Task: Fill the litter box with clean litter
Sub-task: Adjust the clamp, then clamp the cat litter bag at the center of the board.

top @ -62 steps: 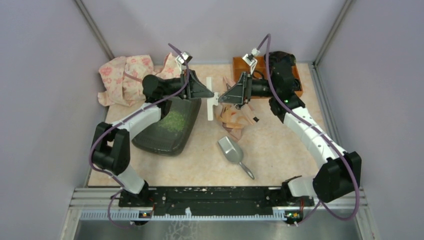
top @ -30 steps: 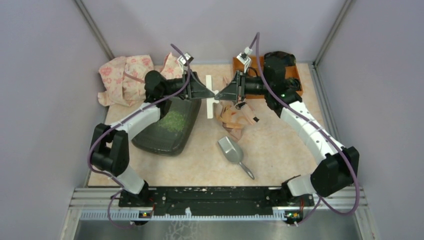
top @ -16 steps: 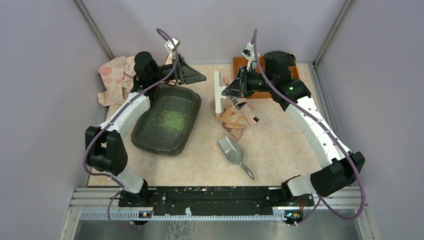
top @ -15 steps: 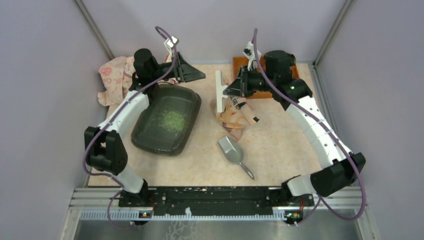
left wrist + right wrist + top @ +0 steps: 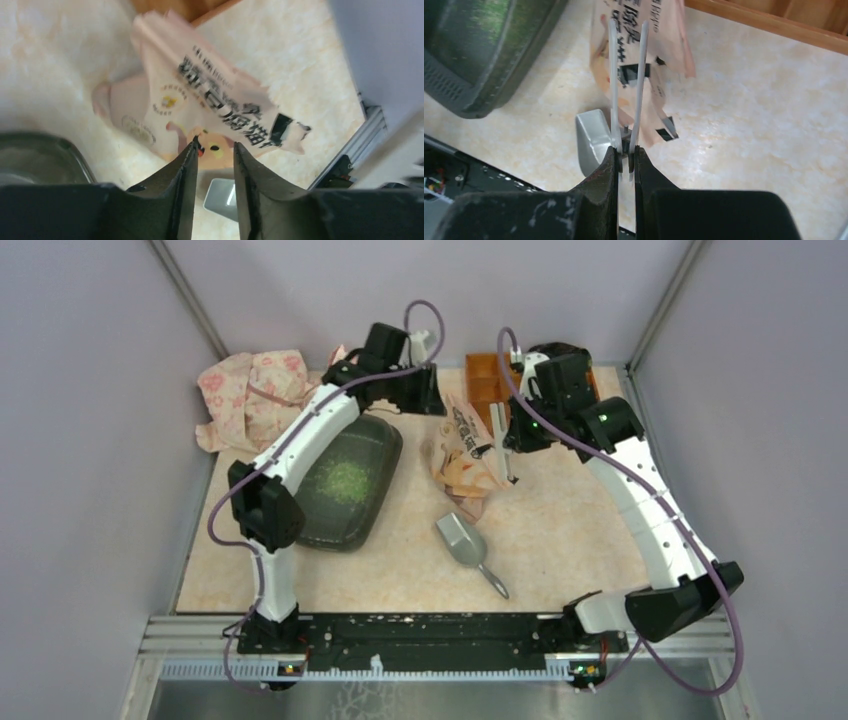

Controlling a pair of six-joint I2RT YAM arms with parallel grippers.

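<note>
A pale peach, marbled surface (image 5: 570,530) fills the middle of the top view. At left of centre a large dark grey-black plastic litter box (image 5: 375,495) sits at a slant. In the upper left corner lies a crumpled pink flower-printed cloth (image 5: 250,390). An orange wooden organiser tray (image 5: 480,380) stands at the upper edge, right of centre. Just below it, a creased peach-pink printed bag (image 5: 462,455) lies in the middle. A grey metal scoop (image 5: 462,540) rests just below the bag, its handle pointing to the lower right.
</note>
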